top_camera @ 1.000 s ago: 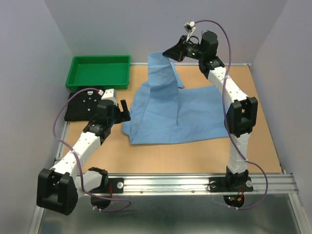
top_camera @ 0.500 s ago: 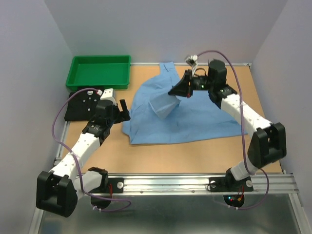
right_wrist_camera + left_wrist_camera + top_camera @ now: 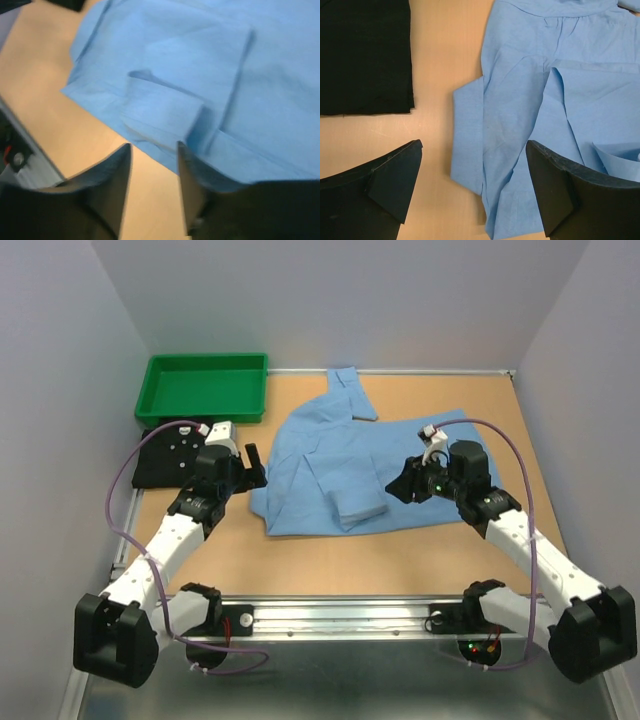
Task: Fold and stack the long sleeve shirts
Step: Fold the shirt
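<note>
At the near edge of the bench (image 3: pixel 400 560) the two arm bases sit on a metal rail (image 3: pixel 350 618).

Further in on the right, the right end effector (image 3: pixel 400 486) hangs low over the right-hand part of the light blue shirt (image 3: pixel 330 445), pointing left. In its wrist view, the right end effector (image 3: pixel 152 165) has its fingers (image 3: pixel 117 175) a little apart, with only bare bench showing between them and no cloth caught.

On the left, the left end effector (image 3: pixel 256 464) sits at the left edge of that shirt. From its own camera, the left end effector (image 3: pixel 475 195) is spread wide and holds nothing. Below the gap lie the shirt's left edge and a strip of bare bench.

The light blue shirt (image 3: pixel 520 100) lies spread over the middle of the bench, partly folded. A sleeve (image 3: pixel 355 502) is laid across its front and ends in a doubled-over cuff close to the near hem, which also shows in the right wrist view (image 3: pixel 165 107). A narrow part of the cloth reaches toward the far edge.

The black shirt (image 3: pixel 155 470) lies folded left of the blue one, apart from it, with bench between them (image 3: pixel 365 55). Beyond it, in the far left corner, stands the green tray (image 3: pixel 205 390).
</note>
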Available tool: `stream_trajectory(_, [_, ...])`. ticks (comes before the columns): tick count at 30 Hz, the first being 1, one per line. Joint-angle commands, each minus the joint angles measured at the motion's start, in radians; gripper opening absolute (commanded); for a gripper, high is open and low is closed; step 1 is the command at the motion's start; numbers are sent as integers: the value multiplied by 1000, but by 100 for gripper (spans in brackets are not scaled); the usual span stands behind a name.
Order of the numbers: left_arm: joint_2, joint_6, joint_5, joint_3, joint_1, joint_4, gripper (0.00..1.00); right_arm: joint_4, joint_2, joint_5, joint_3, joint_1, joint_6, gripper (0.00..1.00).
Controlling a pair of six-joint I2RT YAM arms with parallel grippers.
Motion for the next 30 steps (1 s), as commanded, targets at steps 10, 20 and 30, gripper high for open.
stream_trajectory(10, [48, -18, 380, 15, -25, 108, 96, -225, -122, 558, -78, -3, 351, 74])
stream_trajectory(20, [328, -130, 491, 119, -196, 147, 95, -226, -29, 712, -76, -3, 513, 73])
stream_trajectory(30, [510, -208, 437, 201, -316, 204, 81, -190, -10, 692, -113, -3, 591, 73])
